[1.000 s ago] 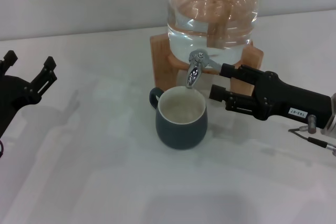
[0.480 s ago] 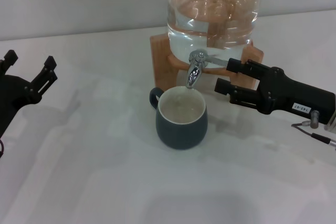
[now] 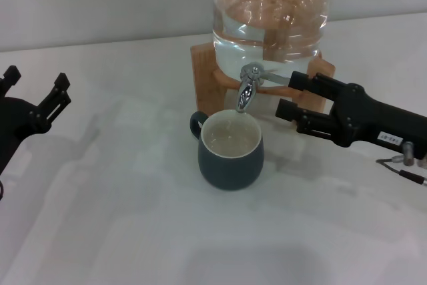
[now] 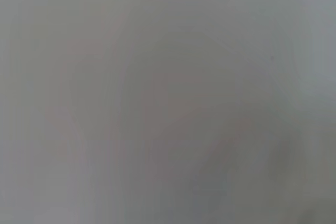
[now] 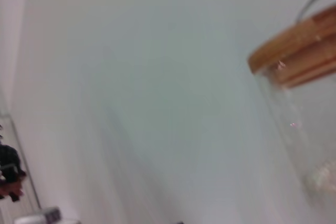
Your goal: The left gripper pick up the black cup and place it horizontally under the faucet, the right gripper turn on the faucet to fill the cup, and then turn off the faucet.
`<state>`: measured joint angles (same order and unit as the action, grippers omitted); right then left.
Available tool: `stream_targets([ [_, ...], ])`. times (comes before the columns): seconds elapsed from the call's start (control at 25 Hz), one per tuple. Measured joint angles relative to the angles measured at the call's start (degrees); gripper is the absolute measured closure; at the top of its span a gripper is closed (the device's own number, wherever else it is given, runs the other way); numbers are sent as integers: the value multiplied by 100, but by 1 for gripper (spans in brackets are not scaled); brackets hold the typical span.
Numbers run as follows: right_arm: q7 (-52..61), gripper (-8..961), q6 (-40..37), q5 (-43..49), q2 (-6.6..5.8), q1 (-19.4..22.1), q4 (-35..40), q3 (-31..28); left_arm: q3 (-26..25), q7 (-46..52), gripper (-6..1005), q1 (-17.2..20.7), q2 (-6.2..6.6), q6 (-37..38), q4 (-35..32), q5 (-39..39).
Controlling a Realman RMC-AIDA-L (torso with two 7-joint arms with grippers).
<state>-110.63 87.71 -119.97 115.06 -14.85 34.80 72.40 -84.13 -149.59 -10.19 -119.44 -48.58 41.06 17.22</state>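
The black cup (image 3: 230, 158) stands upright on the white table, its cream inside open directly under the spout of the chrome faucet (image 3: 245, 93). The faucet's lever sticks out to the right from the clear glass jar (image 3: 270, 11). My right gripper (image 3: 287, 93) is open just right of the faucet, its upper finger at the tip of the lever and its lower finger beside the cup's rim. My left gripper (image 3: 37, 79) is open and empty at the far left, well away from the cup. The left wrist view shows only a blank grey surface.
The jar sits on a wooden stand (image 3: 205, 75) at the back of the table (image 3: 133, 218). The right wrist view shows the jar's wooden lid (image 5: 294, 43) and a pale wall. A thin cable (image 3: 403, 173) hangs below my right arm.
My right gripper has shifted a little right and toward the back, staying at the lever's tip. The cup and my left gripper have not moved.
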Motion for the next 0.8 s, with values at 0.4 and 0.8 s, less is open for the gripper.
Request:
stream_targets([
  [0.4, -12, 111, 220, 133, -52, 199, -87, -719, 3, 0, 120, -31, 0, -30, -71, -14],
  [0.8, -111, 111, 96, 407, -109, 615, -101, -1958, -19, 0, 120, 23, 0, -18, -86, 14],
])
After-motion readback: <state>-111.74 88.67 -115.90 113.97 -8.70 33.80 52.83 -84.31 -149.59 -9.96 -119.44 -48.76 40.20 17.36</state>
